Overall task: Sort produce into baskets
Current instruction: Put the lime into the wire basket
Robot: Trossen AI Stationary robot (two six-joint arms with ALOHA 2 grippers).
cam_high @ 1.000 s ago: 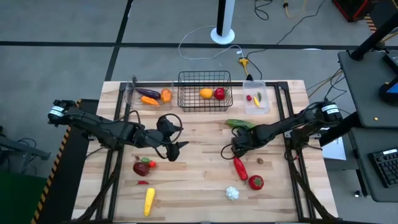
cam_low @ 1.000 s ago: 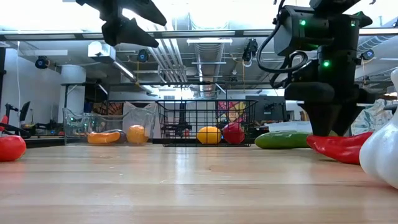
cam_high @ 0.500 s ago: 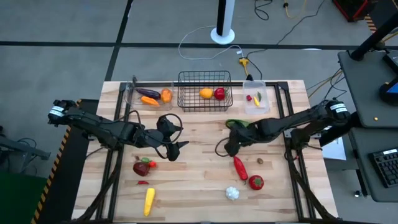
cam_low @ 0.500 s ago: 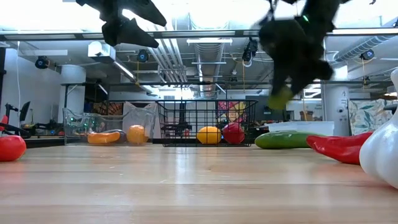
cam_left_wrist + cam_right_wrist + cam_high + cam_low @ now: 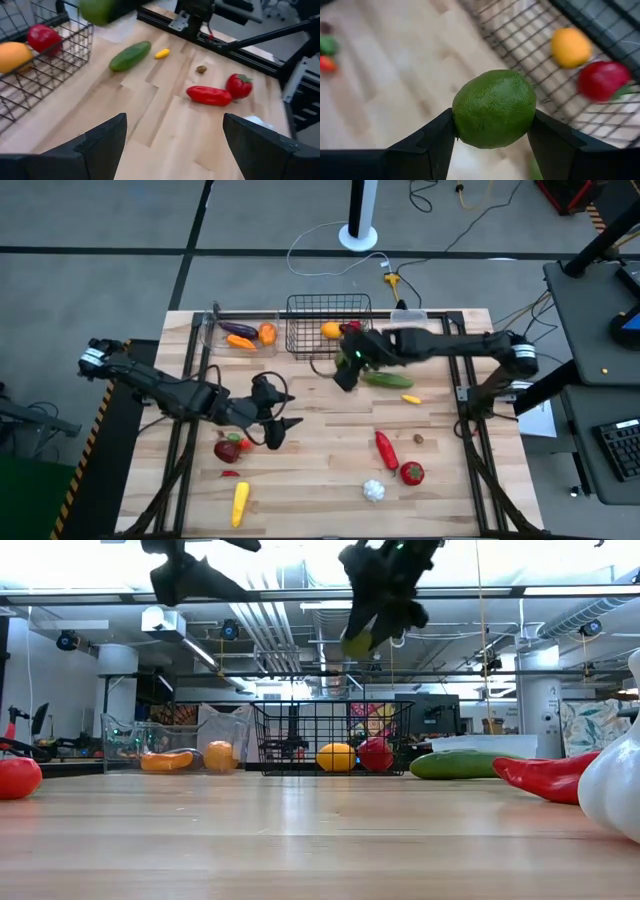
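Wooden table (image 5: 320,470) stays clear below: the right hand (image 5: 494,131), pinching a green lime (image 5: 494,108) beside the wire basket (image 5: 330,340), should clear the rim before opening; left hand (image 5: 283,427) waits spread.

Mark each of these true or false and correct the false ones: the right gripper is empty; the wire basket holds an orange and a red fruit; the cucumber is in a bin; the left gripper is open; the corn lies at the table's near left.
1. The right gripper is empty. False: it holds a round green fruit.
2. The wire basket holds an orange and a red fruit. True.
3. The cucumber is in a bin. False: it lies on the table, in front of the basket.
4. The left gripper is open. True, and empty.
5. The corn lies at the table's near left. True.
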